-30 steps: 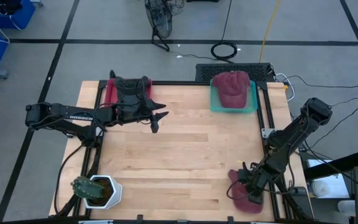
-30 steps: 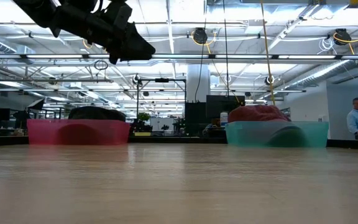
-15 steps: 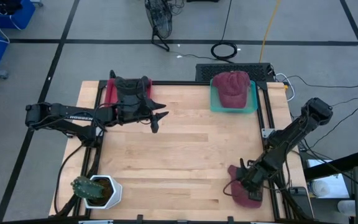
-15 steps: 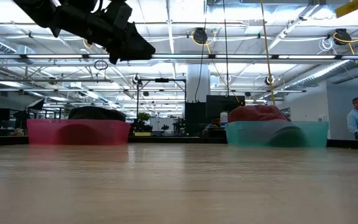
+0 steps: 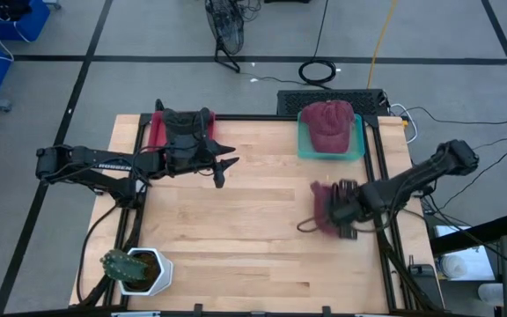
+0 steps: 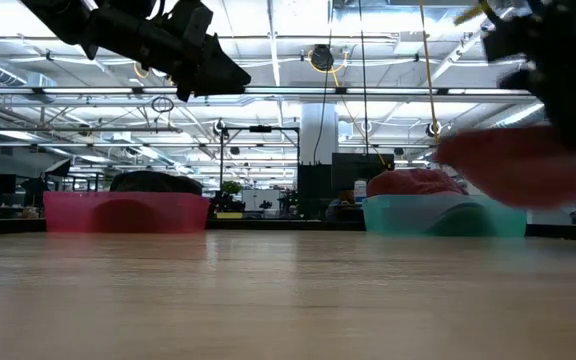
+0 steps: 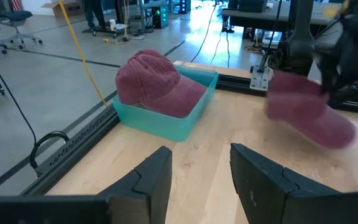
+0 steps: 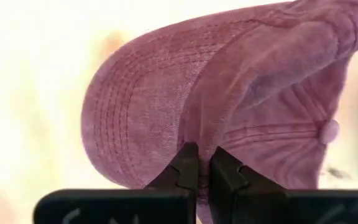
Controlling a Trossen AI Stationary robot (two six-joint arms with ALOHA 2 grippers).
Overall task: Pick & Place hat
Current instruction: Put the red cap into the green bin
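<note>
Hat [image 8: 229, 99] of faded maroon cloth, a soft cap with rows of stitching across its curved brim and a small cloth button at the crown, hangs limp from the right gripper [image 8: 197, 163], whose two dark fingers are pressed together on a fold of the fabric where brim meets crown. In the high view the right gripper [image 5: 346, 211] holds it in the air over the worktop [image 5: 253, 238], close to the right edge and about midway between the far and near edges, with the cap [image 5: 324, 208] drooping off the fingers toward the middle of the worktop. In the low view it shows as a blurred red shape [image 6: 513, 165] raised clear of the wood.

A second maroon hat [image 5: 327, 121], the same kind and colour, lies crown up in the teal bin [image 5: 304, 148] at the far right corner. A black hat [image 5: 186, 123] fills the red bin [image 5: 156, 132] at the far left corner. A small potted plant [image 5: 133, 269] stands at the near left corner.

The left gripper [image 5: 219, 171] hangs above the worktop just in front of the red bin, holding nothing, and the left wrist view shows its fingers [image 7: 148, 177] spread apart.
</note>
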